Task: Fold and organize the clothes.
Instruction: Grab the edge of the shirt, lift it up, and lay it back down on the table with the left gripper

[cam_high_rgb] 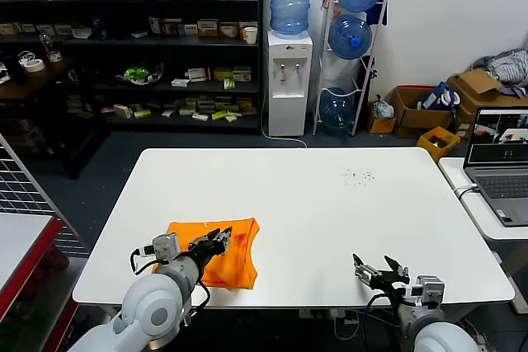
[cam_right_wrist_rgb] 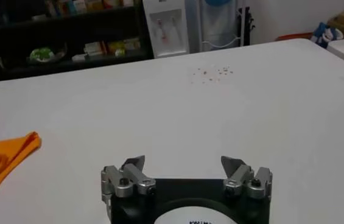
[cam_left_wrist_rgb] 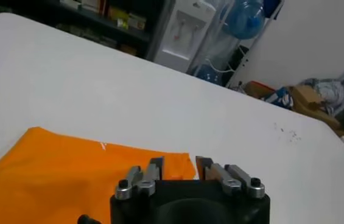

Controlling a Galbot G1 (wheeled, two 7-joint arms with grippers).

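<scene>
Folded orange T-shirt (cam_high_rgb: pixel 216 251) lies on the worktop (cam_high_rgb: pixel 330 212) directly beneath the left pincer (cam_high_rgb: pixel 221 238), fingers spread. Right pincer (cam_high_rgb: pixel 378 271), spread, hovers well apart.

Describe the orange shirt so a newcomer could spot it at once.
Start at the big white table in front of the water dispenser. On its near edge, at the robot's left, lies the orange T-shirt, folded into a flat rectangle, with the left end effector hovering over it. It is the only brightly coloured thing on the tabletop.
</scene>
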